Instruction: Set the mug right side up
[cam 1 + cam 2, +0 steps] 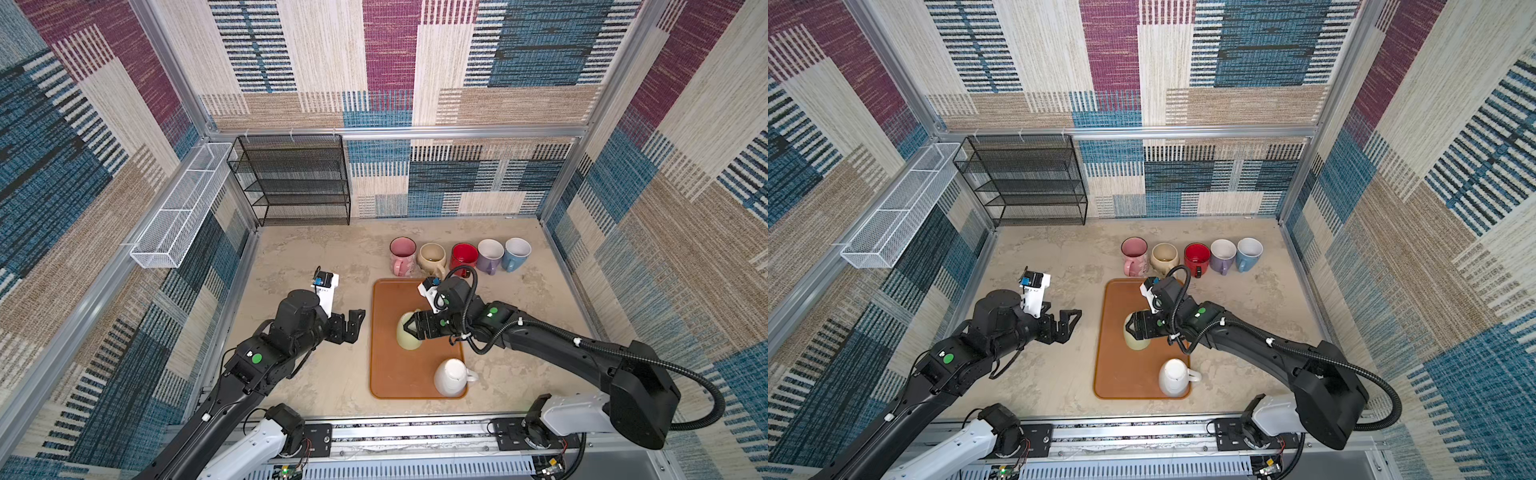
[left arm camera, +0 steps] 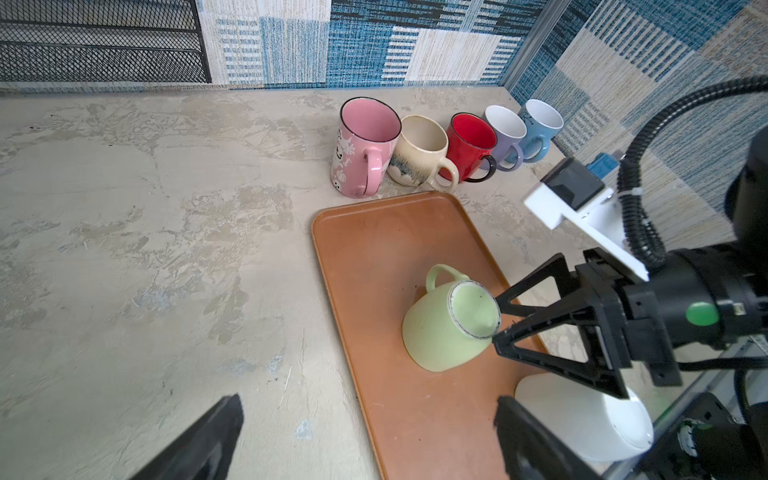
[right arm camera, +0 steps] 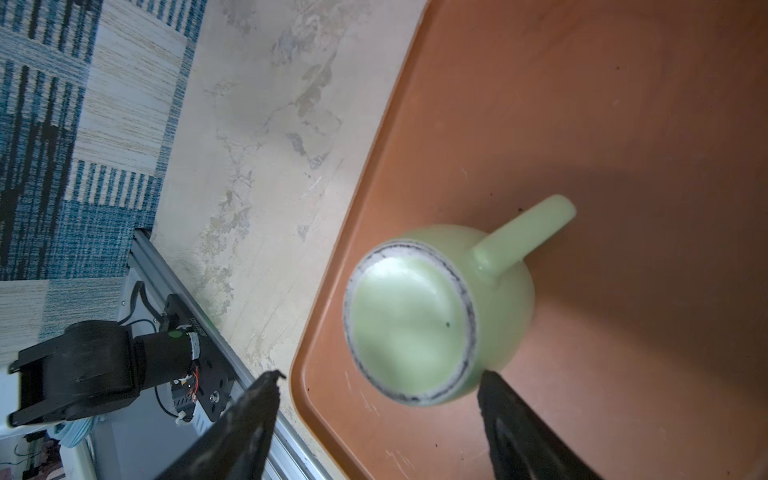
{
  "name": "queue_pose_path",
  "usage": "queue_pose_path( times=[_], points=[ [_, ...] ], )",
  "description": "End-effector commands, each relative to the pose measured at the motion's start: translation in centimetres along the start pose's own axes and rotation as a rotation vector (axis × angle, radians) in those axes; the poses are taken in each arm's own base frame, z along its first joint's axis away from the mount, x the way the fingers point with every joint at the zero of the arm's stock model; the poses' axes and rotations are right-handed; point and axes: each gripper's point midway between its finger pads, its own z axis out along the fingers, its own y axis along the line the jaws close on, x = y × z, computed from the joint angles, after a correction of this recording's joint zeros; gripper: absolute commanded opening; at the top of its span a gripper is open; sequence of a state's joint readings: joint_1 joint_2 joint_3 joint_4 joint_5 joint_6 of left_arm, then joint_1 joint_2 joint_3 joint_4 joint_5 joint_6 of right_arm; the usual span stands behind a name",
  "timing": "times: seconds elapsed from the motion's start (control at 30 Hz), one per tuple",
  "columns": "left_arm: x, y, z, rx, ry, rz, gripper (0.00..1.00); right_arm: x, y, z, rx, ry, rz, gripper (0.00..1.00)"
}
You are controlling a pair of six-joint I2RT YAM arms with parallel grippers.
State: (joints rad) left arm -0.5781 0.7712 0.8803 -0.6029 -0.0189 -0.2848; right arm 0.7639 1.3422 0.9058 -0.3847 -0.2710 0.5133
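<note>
Two jaws of my right pincer (image 2: 496,320) stand apart, tips flanking the upturned base of the green mug (image 2: 444,332), nothing clamped yet. It sits mouth-down mid-frame on the tray (image 2: 374,249). Next, I judge: push in, squeeze, lift, roll over. A white mug (image 1: 451,376) crowds the tray's lower-right corner (inverted too, it seems), so the bare upper half is my swing room. My left pincer (image 1: 353,326) hangs splayed, left of the tray.

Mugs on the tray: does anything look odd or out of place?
Yes. The green mug and the white mug sit bottom-up on the orange tray, while the row of mugs behind it stands upright.
</note>
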Motion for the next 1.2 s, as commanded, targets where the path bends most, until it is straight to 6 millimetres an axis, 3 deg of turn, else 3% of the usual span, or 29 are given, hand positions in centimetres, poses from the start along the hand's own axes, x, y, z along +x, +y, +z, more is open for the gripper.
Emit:
queue_pose_path(
  times=[0.0,0.1,0.23,0.37,0.47,0.57,0.77,1.17],
  points=[
    [0.0,-0.2,0.0,0.014,-0.003,0.035,0.99,-1.1,-0.3,-1.3,0.063,-0.030,-0.057,0.78],
    [0.1,-0.5,0.0,0.032,0.004,0.048,0.93,-2.9,-0.7,-2.0,0.123,-0.045,-0.092,0.70],
    [0.1,-1.4,-0.2,0.078,0.018,0.062,0.66,-6.3,-0.8,-1.5,0.191,-0.036,-0.144,0.43],
    [1.3,-2.1,0.1,0.123,0.066,0.031,0.49,-9.3,-0.2,0.2,0.206,-0.006,-0.198,0.25],
    [3.2,-2.6,0.7,0.158,0.121,-0.011,0.42,-10.5,0.1,2.2,0.205,0.038,-0.230,0.18],
    [5.0,-3.1,1.3,0.178,0.164,-0.037,0.39,-10.0,-0.3,4.5,0.199,0.116,-0.243,0.14],
    [7.2,-4.5,2.9,0.214,0.210,-0.031,0.38,-9.2,-1.5,6.7,0.214,0.178,-0.256,0.09],
    [8.2,-10.0,7.1,0.388,0.222,-0.036,0.35,-6.4,-4.9,7.3,0.317,0.232,-0.237,0.06]
  ],
)
